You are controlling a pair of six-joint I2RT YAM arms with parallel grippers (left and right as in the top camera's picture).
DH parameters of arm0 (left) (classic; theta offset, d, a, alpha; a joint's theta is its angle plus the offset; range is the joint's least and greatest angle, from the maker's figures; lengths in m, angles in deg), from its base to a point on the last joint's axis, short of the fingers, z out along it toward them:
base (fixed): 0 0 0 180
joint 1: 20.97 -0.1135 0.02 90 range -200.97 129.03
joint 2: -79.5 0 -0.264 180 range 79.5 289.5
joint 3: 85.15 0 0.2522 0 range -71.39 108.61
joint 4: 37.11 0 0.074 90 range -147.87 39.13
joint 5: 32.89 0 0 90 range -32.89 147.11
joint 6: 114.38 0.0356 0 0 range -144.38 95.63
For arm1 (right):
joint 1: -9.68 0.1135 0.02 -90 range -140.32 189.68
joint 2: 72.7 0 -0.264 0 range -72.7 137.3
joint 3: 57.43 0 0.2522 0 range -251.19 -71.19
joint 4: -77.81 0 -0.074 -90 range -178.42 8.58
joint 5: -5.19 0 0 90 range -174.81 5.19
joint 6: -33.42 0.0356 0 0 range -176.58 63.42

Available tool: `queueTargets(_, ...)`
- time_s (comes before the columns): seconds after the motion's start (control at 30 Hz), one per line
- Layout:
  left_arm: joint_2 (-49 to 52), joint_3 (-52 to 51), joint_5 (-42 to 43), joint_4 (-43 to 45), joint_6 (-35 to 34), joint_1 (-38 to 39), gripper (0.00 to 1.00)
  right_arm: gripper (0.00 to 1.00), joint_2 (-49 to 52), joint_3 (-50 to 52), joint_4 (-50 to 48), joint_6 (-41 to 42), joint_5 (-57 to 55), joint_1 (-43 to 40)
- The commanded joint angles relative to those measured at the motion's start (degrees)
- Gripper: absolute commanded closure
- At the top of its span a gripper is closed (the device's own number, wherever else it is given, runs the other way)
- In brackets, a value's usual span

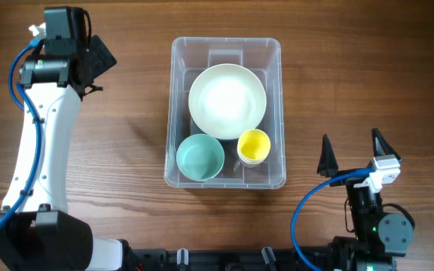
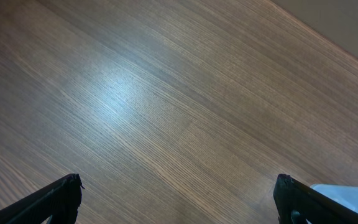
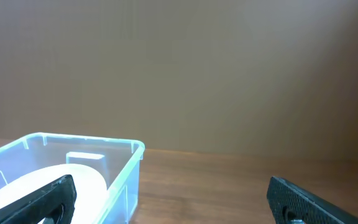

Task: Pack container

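Clear plastic container (image 1: pixel 268 59) sits central on the table (image 1: pixel 368 60), white bowl (image 1: pixel 227 102), teal bowl (image 1: pixel 200 157) and yellow cup (image 1: pixel 253 144) inside; we judge packing finished. Left tool (image 2: pixel 178 190) and right tool (image 1: pixel 350 147) gape wide, empty, well apart from it — next we'd only park.

Soft, even light falls from above on my table (image 1: pixel 353 90), and the wood grain is crisp all round the container (image 1: pixel 224 47). The white bowl (image 1: pixel 227 100) inside the container burns out to a featureless glow at its centre. A faint shadow lies on the wood just left of the container. From my left wrist, a broad pale sheen washes over otherwise sharp grain. My right wrist's picture is dimmer: the container's near rim catches the light, and the brown backdrop (image 3: pixel 229 74) beyond the container is flat and soft.
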Motion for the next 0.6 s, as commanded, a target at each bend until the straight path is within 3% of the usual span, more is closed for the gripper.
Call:
queueTargets(0.0,-1.05,0.92,-0.74,0.09,-0.55,-0.26,0.00,0.00,-0.96,3.10,0.04,7.02,-3.69,0.28)
queueTargets(0.43,-1.05,0.92,-0.74,0.09,-0.55,-0.26,0.00,0.00,-0.96,4.87,5.18,5.73,-4.68,0.28)
queueTargets(0.57,-1.05,0.92,-0.74,0.09,-0.52,-0.26,0.00,0.00,-0.96,4.87,5.20,1.66,-4.85,0.28)
